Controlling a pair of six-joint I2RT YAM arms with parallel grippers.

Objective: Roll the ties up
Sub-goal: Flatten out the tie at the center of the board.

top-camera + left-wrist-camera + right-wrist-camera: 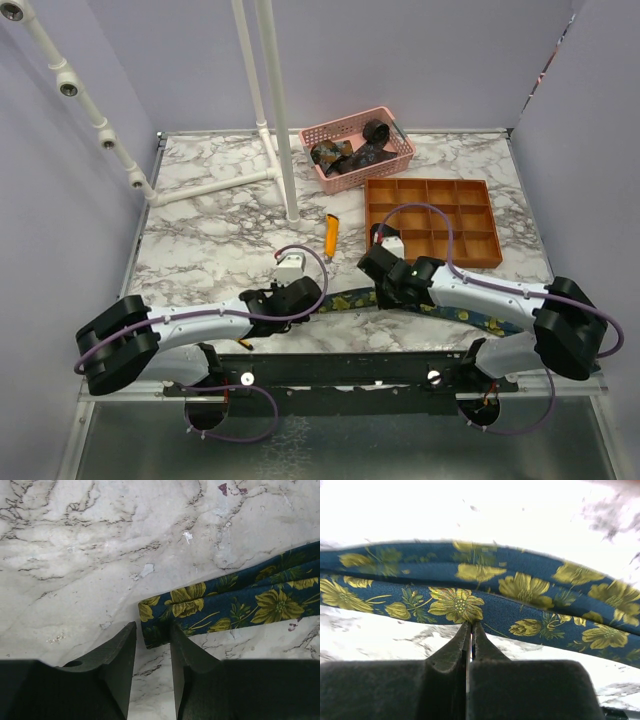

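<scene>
A grey-veined white marble table (200,240) fills the enclosure, with a white plastic pipe frame (285,150) standing on its far left part. At the far right sits an orange plastic tray with square compartments (425,181). Just behind it is a pink slotted plastic basket (340,121) holding dark coiled ties (355,155). A long navy fabric tie printed with yellow-green flowers (347,298) lies flat across the near part of the table, running from between the two arms out under the right arm. A small orange-yellow utility knife (331,233) lies on the marble beyond it, near the tray. The left gripper (152,640) is low over the table at the tie's (235,600) left end. Its jaws are partly apart, with bare marble showing between them, and its tips sit at the corner of that end; it cannot be told whether they pinch the cloth. The right gripper (470,627) has its jaws pressed fully together, tips against the near edge of the tie (470,600). Whether any fabric is caught between them does not show.
</scene>
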